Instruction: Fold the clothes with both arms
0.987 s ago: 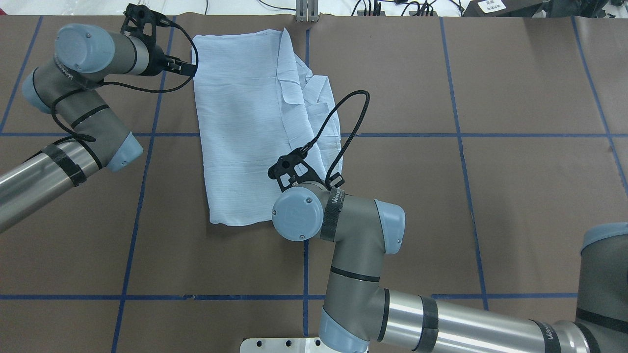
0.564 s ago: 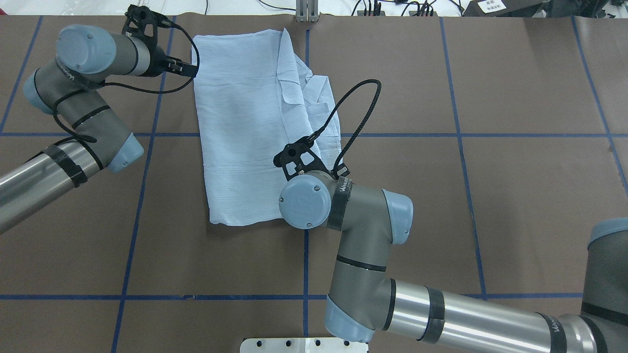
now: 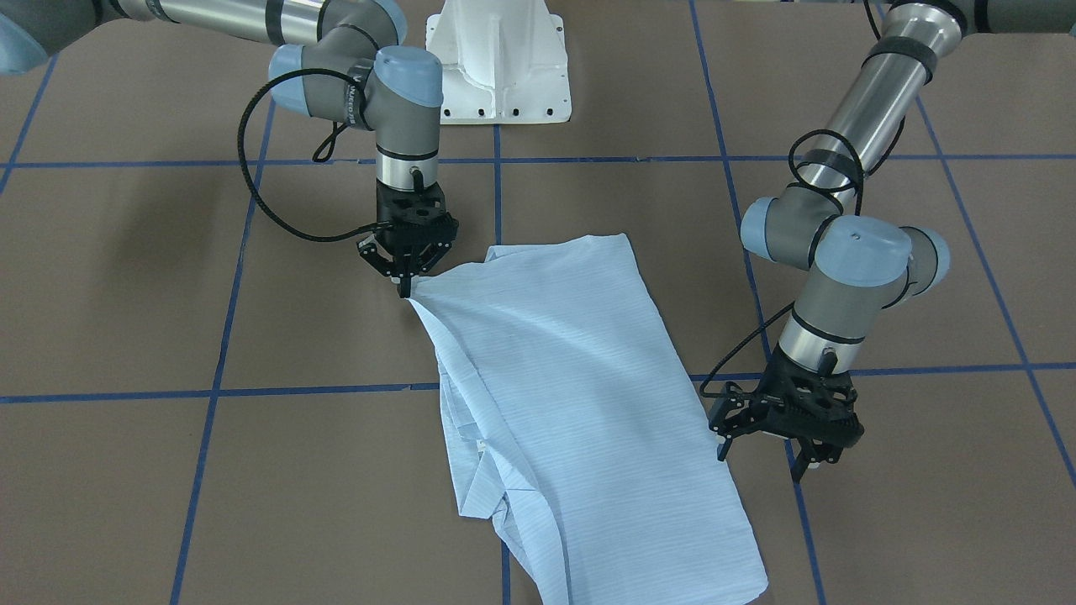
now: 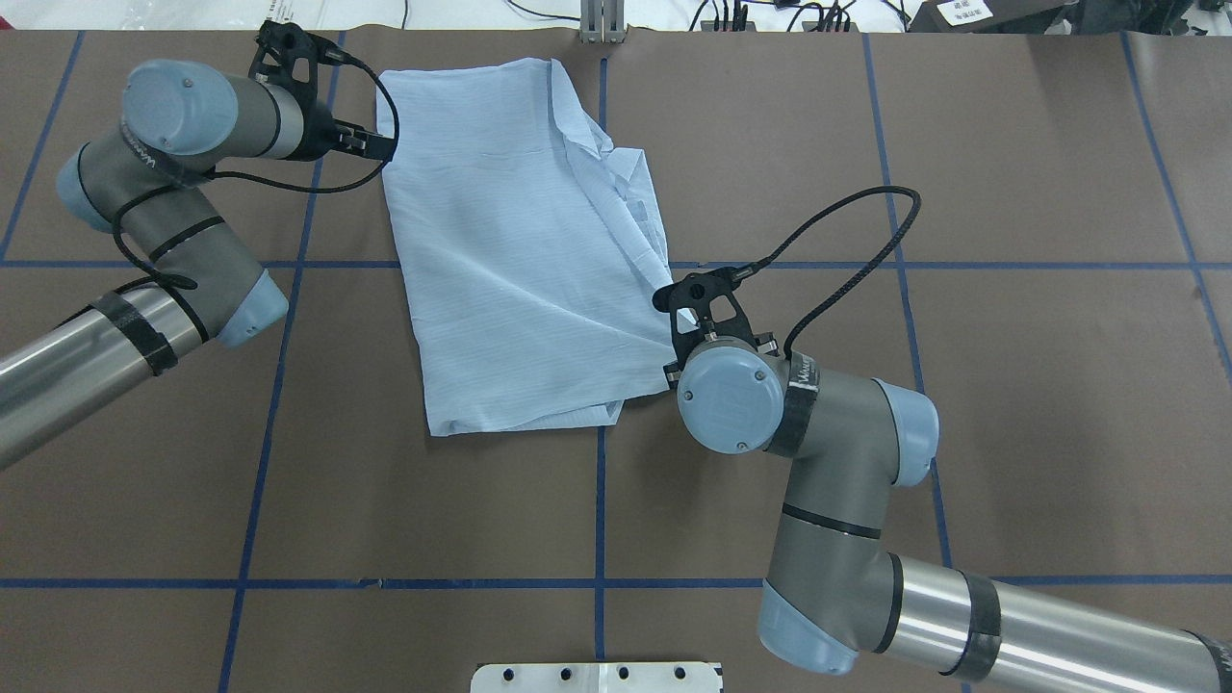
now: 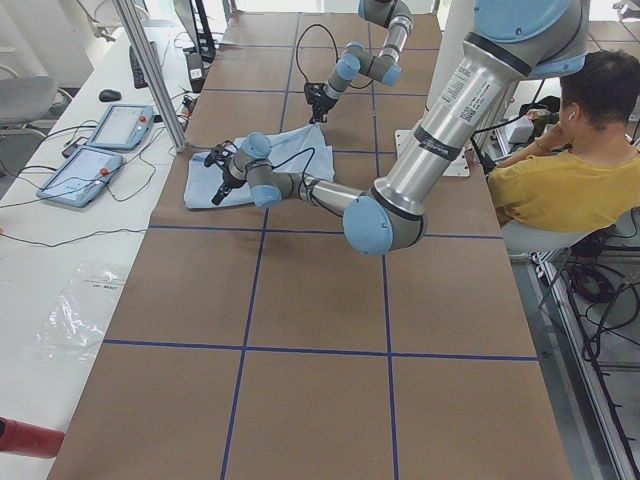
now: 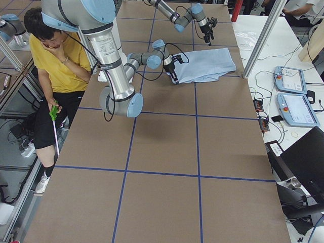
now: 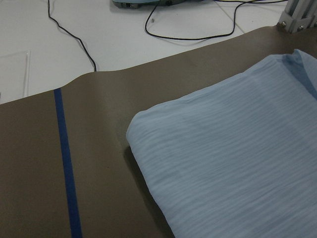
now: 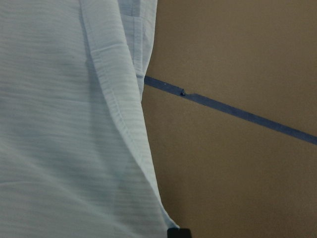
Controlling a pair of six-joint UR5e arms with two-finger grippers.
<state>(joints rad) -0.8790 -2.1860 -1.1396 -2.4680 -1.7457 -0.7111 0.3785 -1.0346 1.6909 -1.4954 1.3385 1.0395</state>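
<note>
A person in yellow sits just behind the white base. From there the right arm reaches over the brown table, which is crossed by blue tape, to the shirt. The right gripper points down at the shirt's near right corner with its fingers pinched tight on the fabric. Taut creases run from that corner across the cloth. Its wrist view shows a stitched edge of the shirt beside bare table, and one dark fingertip at the bottom.

The shirt lies folded into a long panel in the table's far half, mostly left of the centre line. Its far edge is close to the table's far edge. The collar and a bunched front lie along its right side.

Farther out, the left arm bends in from the left. The left gripper hangs at the shirt's far left corner, fingers spread apart and holding nothing. I cannot tell whether a fingertip touches the cloth's edge. Its wrist view shows that rounded corner lying flat on the table.

Beyond the table stands a white bench with two tablets on it.
</note>
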